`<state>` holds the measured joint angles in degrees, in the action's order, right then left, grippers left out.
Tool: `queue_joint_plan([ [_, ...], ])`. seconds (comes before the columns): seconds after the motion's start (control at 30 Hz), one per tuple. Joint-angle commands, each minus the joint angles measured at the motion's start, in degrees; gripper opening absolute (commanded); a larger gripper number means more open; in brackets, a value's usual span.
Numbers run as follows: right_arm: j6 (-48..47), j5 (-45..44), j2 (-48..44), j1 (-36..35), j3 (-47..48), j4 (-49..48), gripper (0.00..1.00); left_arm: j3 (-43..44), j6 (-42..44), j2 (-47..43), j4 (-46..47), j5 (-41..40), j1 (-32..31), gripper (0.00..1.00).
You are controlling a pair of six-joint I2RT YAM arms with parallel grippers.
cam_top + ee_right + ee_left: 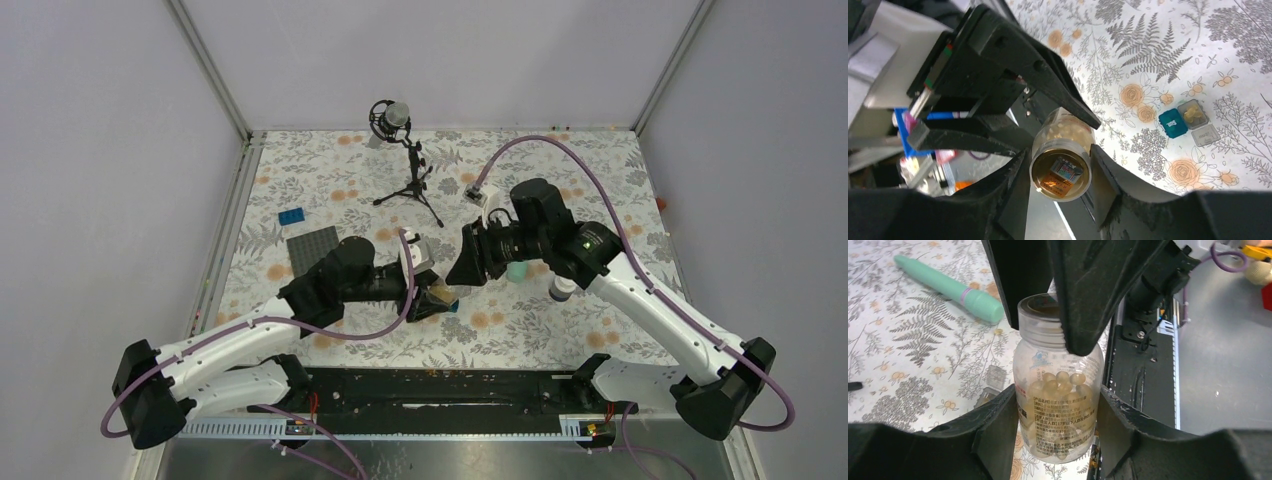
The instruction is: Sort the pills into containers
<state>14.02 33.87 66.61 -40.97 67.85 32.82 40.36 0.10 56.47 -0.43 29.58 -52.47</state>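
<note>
A small clear jar (pixel 1058 405) full of amber pills (pixel 1060 382) hangs above the middle of the table. My left gripper (pixel 1055 395) is shut on its body, one finger on each side. My right gripper (pixel 1060 165) meets it from the opposite side, both fingers closed against the jar's cap (pixel 1060 175). In the top view the two grippers (pixel 435 297) (pixel 462 270) meet at mid-table. The mint-green tube (pixel 948 287) lies on the cloth. A teal cube box (pixel 1173 122) sits beside an open grey box (pixel 1194 112) that holds a pill.
A microphone on a tripod (pixel 405 165) stands at the back centre. A blue brick (pixel 292 216) and a dark studded plate (pixel 312 245) lie at the left. A black rail (pixel 430 390) runs along the near edge.
</note>
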Motion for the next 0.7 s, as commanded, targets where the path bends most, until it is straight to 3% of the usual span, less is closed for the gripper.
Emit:
queue_joint_plan([
  [0.0,21.59,-17.12,1.84,-0.73,-1.79,-9.78,0.08,0.22,0.55,-1.18,8.66,-6.59,-0.54,0.0],
  [0.07,27.11,-22.35,1.44,-1.16,-2.99,-11.41,0.09,0.08,0.32,-0.93,8.69,-7.78,-0.53,0.0],
  [0.1,28.82,-23.54,0.98,-1.17,-3.45,-12.34,0.17,0.0,0.23,-0.86,8.76,-8.2,-0.57,0.0],
  [0.13,29.27,-23.05,0.46,-1.16,-3.96,-14.18,0.31,0.0,0.15,-0.79,8.7,-8.3,-0.54,0.0],
  [0.2,25.12,-16.03,-1.4,-1.21,-5.4,-19.71,0.71,-0.1,0.08,-0.86,8.54,-8.68,-0.53,0.0],
  [0.23,21.05,-9.93,-2.21,-1.15,-5.6,-21.19,0.8,-0.09,0.07,-0.96,8.38,-8.71,-0.53,0.0],
  [0.37,4.46,2.96,-3.94,-1.1,-2.33,-12.21,0.87,-0.32,0.08,-1.08,7.99,-7.98,-0.54,0.0],
  [0.53,-8.62,3.43,-5.11,-1.07,0.02,-0.4,0.87,-0.07,0.46,-1.37,7.41,-4.24,-0.55,0.0],
  [0.67,-12.29,2.68,-5.5,-1.08,0.5,2.85,0.84,0.45,1.58,-1.64,6.39,2.84,-0.54,0.0],
])
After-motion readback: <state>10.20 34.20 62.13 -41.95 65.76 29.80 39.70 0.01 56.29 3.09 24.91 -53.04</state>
